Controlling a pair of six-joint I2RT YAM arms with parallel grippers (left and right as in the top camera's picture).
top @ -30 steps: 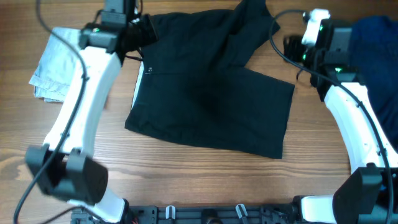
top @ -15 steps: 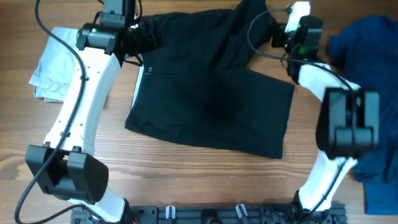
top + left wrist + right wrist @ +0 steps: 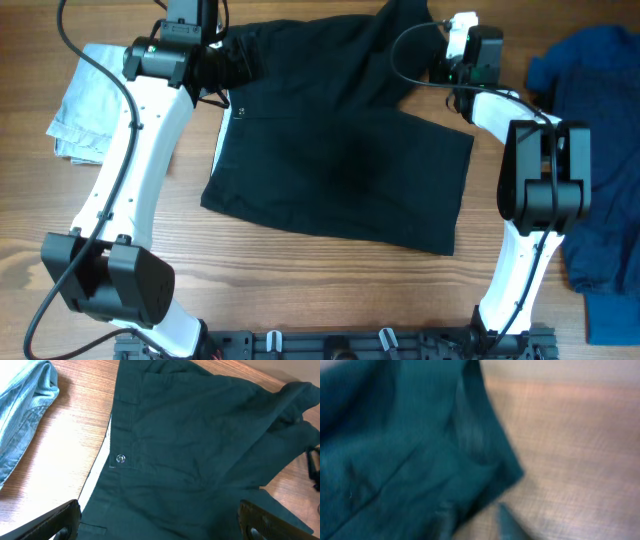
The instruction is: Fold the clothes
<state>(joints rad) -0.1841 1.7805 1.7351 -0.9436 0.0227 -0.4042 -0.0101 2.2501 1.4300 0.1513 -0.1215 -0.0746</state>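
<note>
The black shorts (image 3: 340, 160) lie spread on the wooden table (image 3: 300, 290), with the near leg's hem to the right and the waistband to the left. A royal-blue garment (image 3: 600, 150) runs along the right edge, apart from them. Farther back, the left gripper (image 3: 236, 66) hangs over the waistband corner near a silver snap (image 3: 120, 458), its fingers (image 3: 55, 522) spread wide and holding nothing. The right gripper (image 3: 442, 72) sits at the edge of the bunched far leg. Its wrist view is blurred, so I cannot tell whether it grips the cloth. A pale blue denim piece (image 3: 85, 105) lies at the far left.
</note>
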